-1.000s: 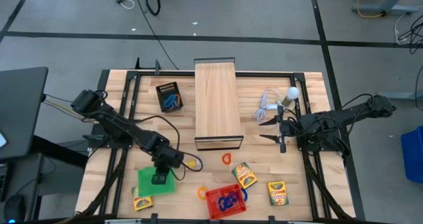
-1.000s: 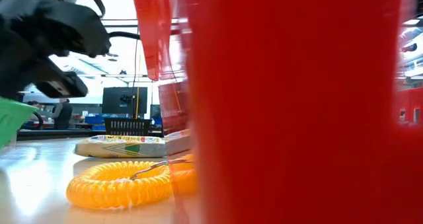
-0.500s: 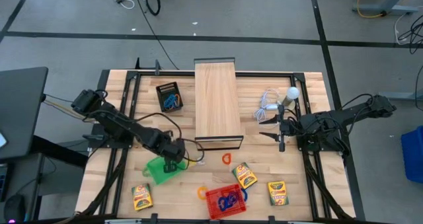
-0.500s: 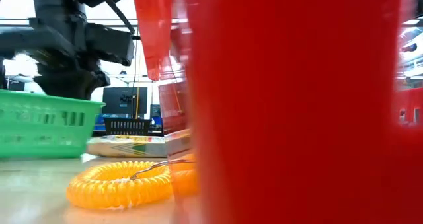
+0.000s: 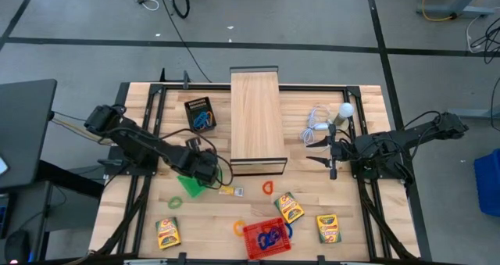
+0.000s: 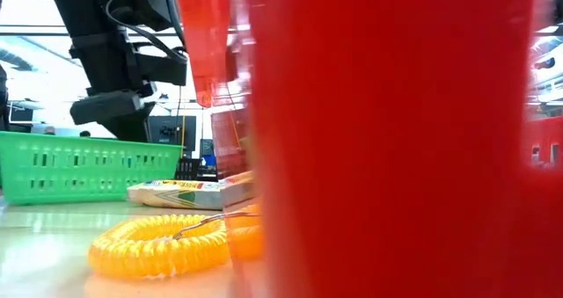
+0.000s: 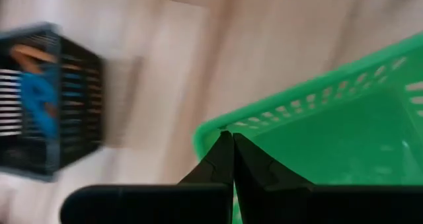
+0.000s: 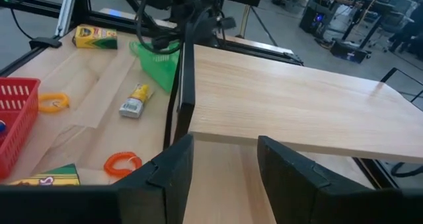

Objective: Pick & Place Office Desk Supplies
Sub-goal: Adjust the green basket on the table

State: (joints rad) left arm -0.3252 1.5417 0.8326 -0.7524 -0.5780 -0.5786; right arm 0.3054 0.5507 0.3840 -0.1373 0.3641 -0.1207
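A bright green slotted basket [image 5: 190,187] sits on the pale striped wooden table [image 5: 141,218] beside a light-grained wooden box [image 5: 256,120]. A red basket [image 5: 266,239] holds blue loops [image 5: 271,238], while orange coiled loops [image 5: 268,188] and yellow-and-green crayon boxes [image 5: 289,208] lie nearby. A black mesh basket [image 5: 201,113] holds a blue loop, and a white bulb [image 5: 345,109] trails a white coiled cable [image 5: 316,123].

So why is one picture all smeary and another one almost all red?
In the left wrist view, the table and black basket look streaked with motion blur. In the low view, the red basket sits right against the lens, a blurry red wall filling most of the picture, while the yellow coil shows clearly.
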